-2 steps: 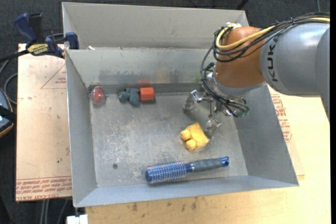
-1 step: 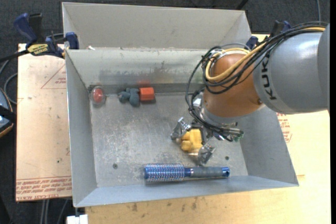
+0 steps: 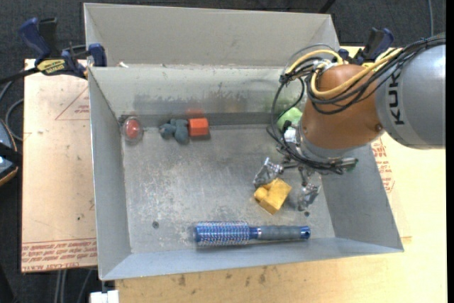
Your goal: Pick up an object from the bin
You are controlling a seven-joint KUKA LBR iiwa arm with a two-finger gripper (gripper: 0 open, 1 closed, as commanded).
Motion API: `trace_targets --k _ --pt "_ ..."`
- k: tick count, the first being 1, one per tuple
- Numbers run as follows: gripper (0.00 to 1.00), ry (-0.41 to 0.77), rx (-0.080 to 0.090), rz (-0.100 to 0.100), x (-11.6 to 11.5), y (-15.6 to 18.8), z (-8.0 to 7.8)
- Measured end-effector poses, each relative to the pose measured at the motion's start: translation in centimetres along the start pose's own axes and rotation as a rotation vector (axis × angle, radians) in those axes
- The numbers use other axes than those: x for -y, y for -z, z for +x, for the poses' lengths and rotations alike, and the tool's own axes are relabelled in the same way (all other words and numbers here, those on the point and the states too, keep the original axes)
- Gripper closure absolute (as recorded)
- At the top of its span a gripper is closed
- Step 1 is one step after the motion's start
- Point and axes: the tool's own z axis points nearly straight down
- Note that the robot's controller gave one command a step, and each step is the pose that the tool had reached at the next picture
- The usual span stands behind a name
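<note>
In the camera view the gripper [image 3: 288, 186] hangs low over the right half of the bin [image 3: 206, 177], its fingers spread wide with a yellow block [image 3: 272, 196] between them, not clamped. A blue hairbrush [image 3: 245, 233] lies along the near wall. Against the far wall lie a red ball [image 3: 132, 128], a grey-blue lump [image 3: 174, 130] and an orange cube [image 3: 198, 126].

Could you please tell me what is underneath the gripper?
A yellow block lies on the bin floor under the open gripper. A green thing peeks out beside the arm; the arm covers the rest of it.
</note>
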Motion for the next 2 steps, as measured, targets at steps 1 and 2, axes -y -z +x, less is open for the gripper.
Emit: trace_targets --k 1,2 --pt "1.00 0.002 0.001 -0.001 -0.1 0.0 -0.1" --pt "1.00 -0.002 0.004 0.007 0.5 13.3 1.4"
